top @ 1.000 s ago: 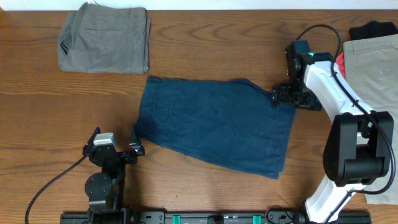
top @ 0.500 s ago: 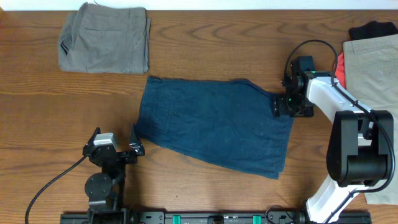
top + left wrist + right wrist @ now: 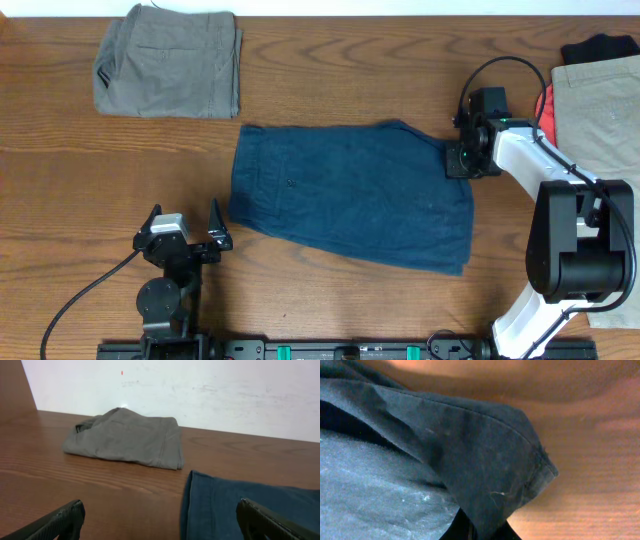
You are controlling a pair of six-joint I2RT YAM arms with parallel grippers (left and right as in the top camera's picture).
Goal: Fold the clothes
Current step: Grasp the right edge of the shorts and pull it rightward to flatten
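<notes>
The clothes, dark navy-blue shorts (image 3: 350,195), lie spread flat mid-table. My right gripper (image 3: 457,160) is shut on their far right corner; in the right wrist view that corner (image 3: 485,460) is pinched and bunched up between the black fingers, with my right gripper (image 3: 481,532) at the bottom edge. My left gripper (image 3: 185,215) stands open near the table's front, just left of the shorts' near left corner and not touching them. In the left wrist view the shorts' edge (image 3: 235,507) lies between its wide-apart fingers (image 3: 62,520), with my left gripper (image 3: 160,525) holding nothing.
Folded grey-olive shorts (image 3: 168,62) lie at the far left, and also show as the grey-olive shorts (image 3: 125,437) before a white wall. Beige trousers (image 3: 600,110) cover the right edge, with a black garment (image 3: 600,47) and something red (image 3: 545,100) beside them.
My right gripper has closed on the shorts' far right corner. The shorts have shifted slightly to the right and turned a little. The left arm has not moved.
</notes>
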